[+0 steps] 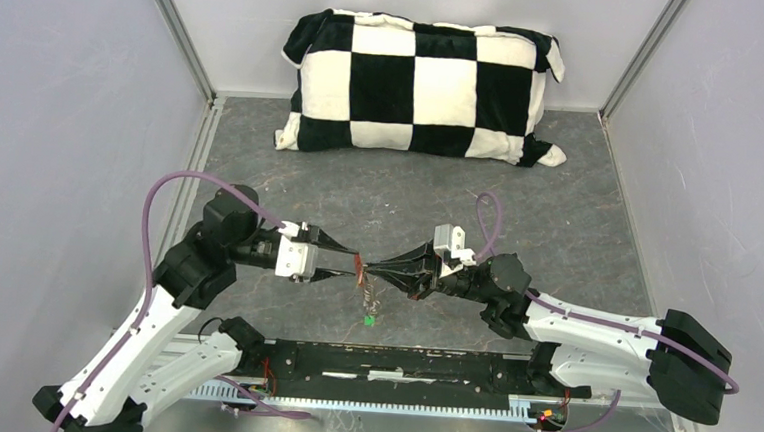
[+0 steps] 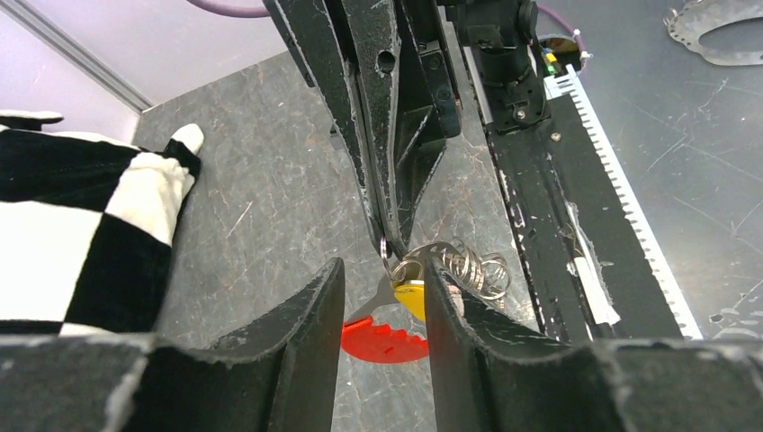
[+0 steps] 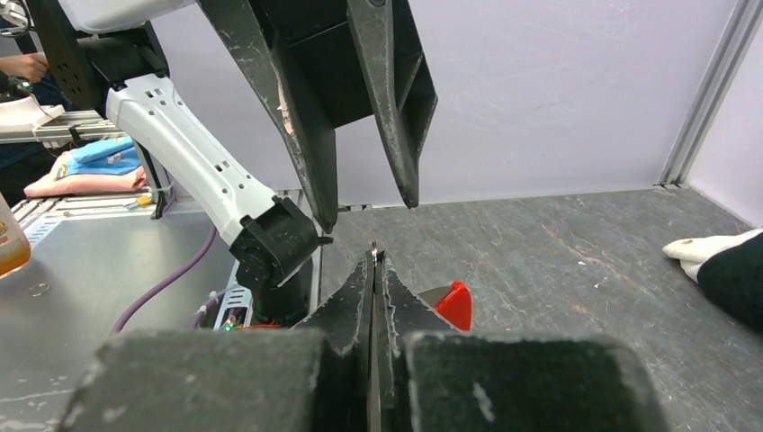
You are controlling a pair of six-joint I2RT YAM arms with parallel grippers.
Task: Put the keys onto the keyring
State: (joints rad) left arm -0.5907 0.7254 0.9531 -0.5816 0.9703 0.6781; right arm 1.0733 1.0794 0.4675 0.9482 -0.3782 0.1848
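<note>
Your left arm (image 1: 150,332) and right arm (image 1: 601,340) both reach inward with the forearms roughly level, so the grippers meet tip to tip. Your left gripper (image 3: 369,214) has its fingers apart. Your right gripper (image 3: 374,261) is pressed together, pinching the keyring (image 2: 463,270).

Looks like a robotics lab cell: walled by plain pale panels (image 1: 54,106) in aluminium posts (image 1: 179,33) at upper left and right, with a scratched grey desk (image 1: 579,208) and a toothed mounting rail (image 1: 396,405) along the bottom edge.
</note>
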